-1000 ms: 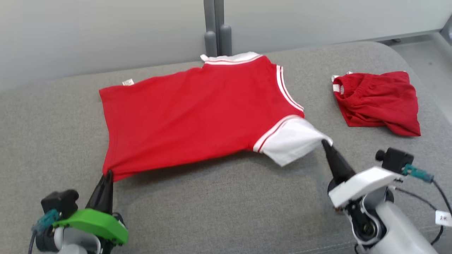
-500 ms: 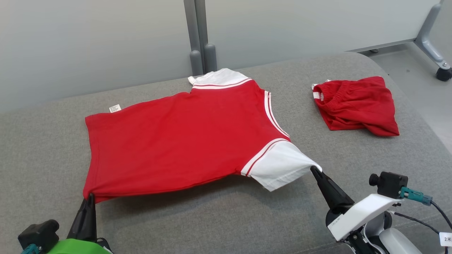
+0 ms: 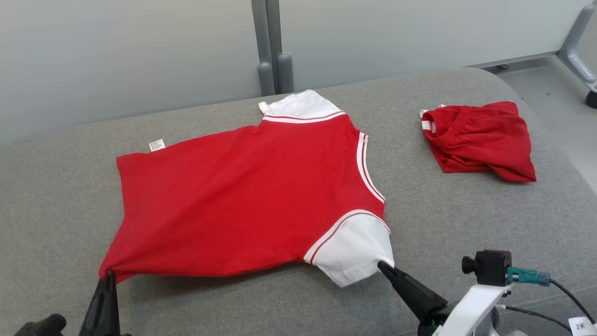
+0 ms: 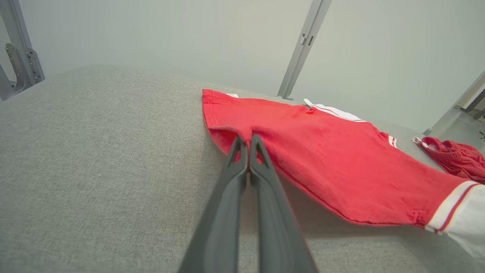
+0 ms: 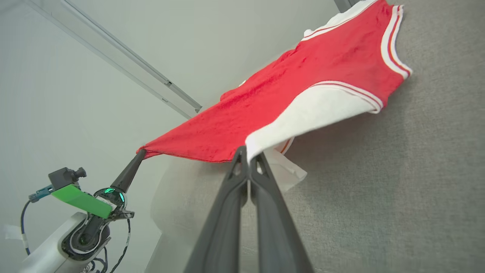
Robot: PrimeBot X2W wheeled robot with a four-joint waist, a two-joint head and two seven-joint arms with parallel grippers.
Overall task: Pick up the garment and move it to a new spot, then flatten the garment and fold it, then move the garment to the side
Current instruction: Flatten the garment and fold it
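Dark tapered fingers [image 3: 410,289], white wrist shell [image 3: 471,308], green wrist shell [image 5: 77,198].

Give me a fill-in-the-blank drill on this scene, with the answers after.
The right gripper is shut on the shirt's ____ sleeve.
The left gripper pinches the shirt's ____ hem corner.
The crumpled red shorts lie on the robot's ____ side of the shirt.
Missing words: white; red; right.
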